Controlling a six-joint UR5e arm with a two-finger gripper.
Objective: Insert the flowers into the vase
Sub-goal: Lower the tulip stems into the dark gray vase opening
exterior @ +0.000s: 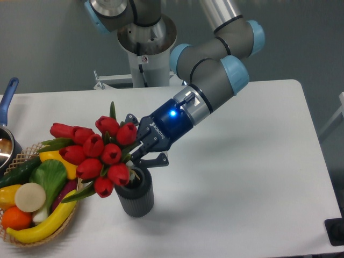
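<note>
One fixed camera view is available.

**Fixed camera view.** The gripper [141, 149] is clenched on the stems of the flowers [97, 155], a bunch of red tulips with closed buds. The bunch's long axis is tilted: the buds extend up and to the image left of the jaws, while the stem ends point down and to the right, toward the vase [136, 193]. The vase, a short dark grey ribbed cylinder, stands upright on the white table [252, 177], directly below the gripper. The lowest buds overlap the vase rim in this view; the stem ends are already inside the mouth, though buds and fingers hide part of that area.

**Relation governing the coming move.** Stem axis versus vase axis. The vase opens straight up, whereas the bunch leans. Judgement: the wrist likely needs to bring the stems nearer to vertical while lowering, so the bunch seats in the mouth instead of resting across the rim.

**Surroundings.** A woven basket [21, 156] of fruit and vegetables sits just left of the vase; the outermost tulip buds and a leaf hang over it. A blue-handled pot [7, 97] is at the far left edge, well apart.

**Obstruction risk.** Judgement: a sideways push on the rim could tip the vase.
</note>
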